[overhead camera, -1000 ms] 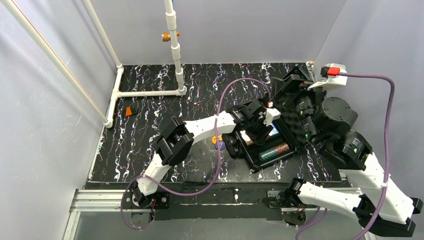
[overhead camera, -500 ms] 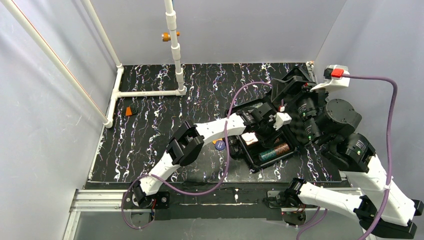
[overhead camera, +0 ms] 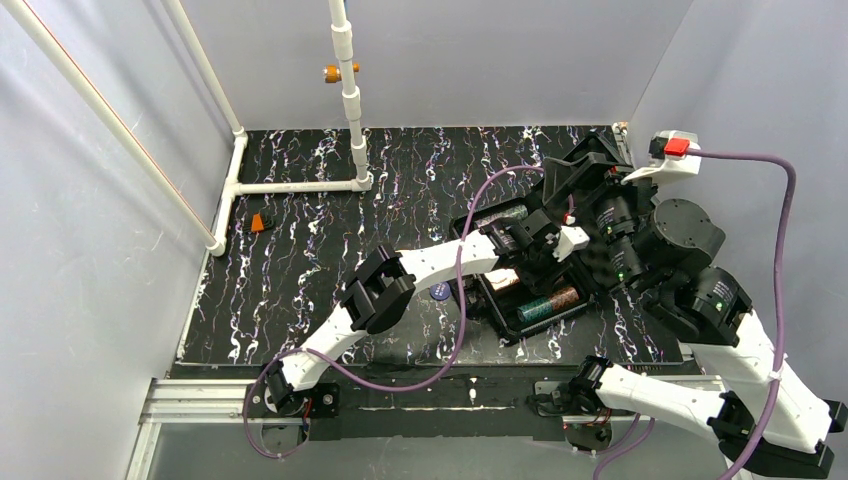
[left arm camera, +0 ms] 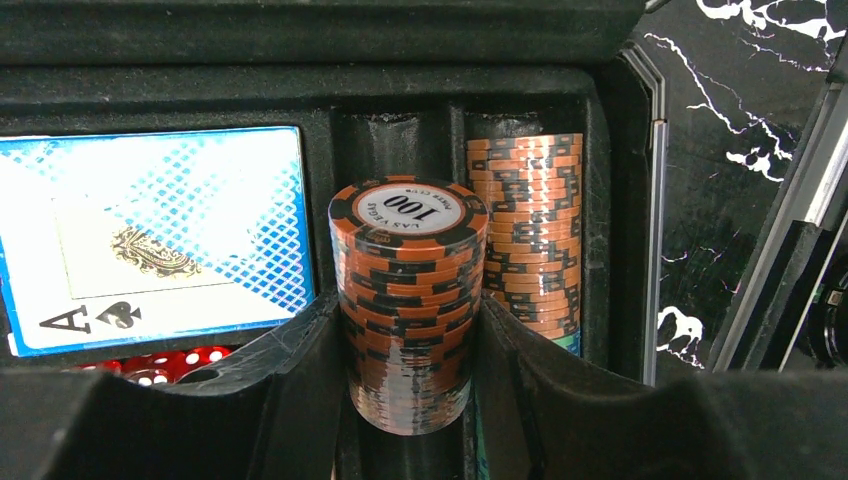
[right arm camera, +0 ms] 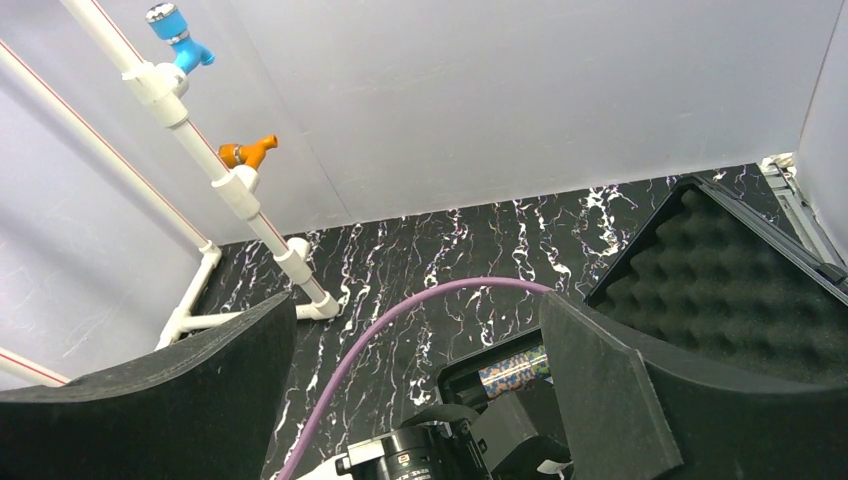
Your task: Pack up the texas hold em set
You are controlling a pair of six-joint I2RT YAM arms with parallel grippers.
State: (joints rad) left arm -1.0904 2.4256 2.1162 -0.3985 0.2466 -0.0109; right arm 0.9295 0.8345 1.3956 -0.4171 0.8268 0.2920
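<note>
Over the case (overhead camera: 578, 172), left arm (overhead camera: 425, 264) outstretched, left claw (left arm camera: 410, 420) clasping chip stack (left arm camera: 408, 290)

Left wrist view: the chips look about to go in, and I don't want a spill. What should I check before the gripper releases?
1. Grip: the left gripper clamps the chip stack on both sides: ok.
2. Stack lined up with the empty slot between the blue deck and the chip row: ok.
3. Stack seated on the slot floor: cannot tell.
4. Slot under the stack free: cannot tell, hidden.
5. The foam lid open: ok.
6. The right gripper open and empty: ok.
</note>
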